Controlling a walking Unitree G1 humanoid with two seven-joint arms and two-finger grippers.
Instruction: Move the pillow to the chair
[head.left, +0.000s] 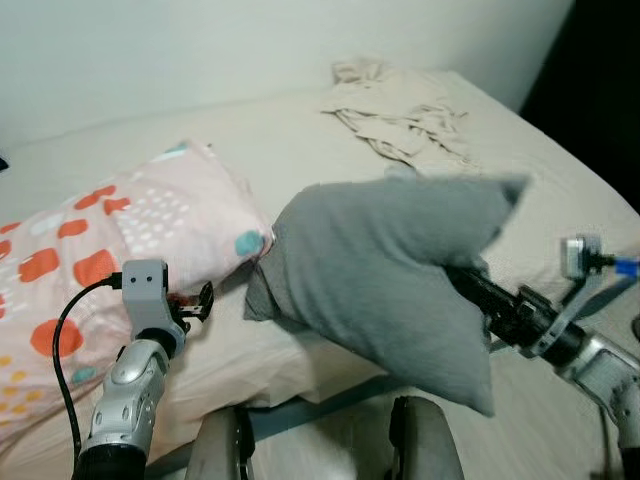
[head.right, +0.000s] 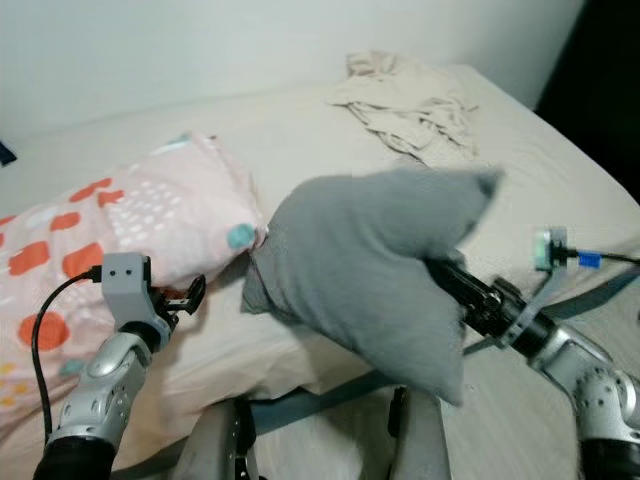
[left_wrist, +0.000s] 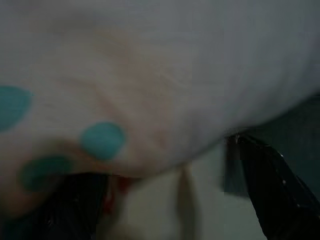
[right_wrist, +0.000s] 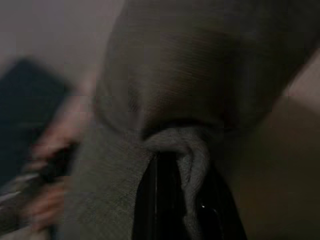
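Right wrist view is showing the right gripper (right_wrist: 172, 200) pinching a fold of the grey pillow (head.left: 400, 275), which is hanging above the bed (head.left: 560, 190). Beside the patterned pillow (head.left: 150, 230), the left gripper (head.left: 195, 305) is sitting with fingers spread, grasping nothing.

Bed (head.left: 560, 200) with a beige sheet occupies most of the scene. A plain pale wall (head.left: 200, 50) runs behind it. A dark, unlit area (head.left: 600, 90) lies at the far right beside the wall. A crumpled beige cloth (head.left: 400, 110) lies on the bed near the wall. Lighting is soft and even.
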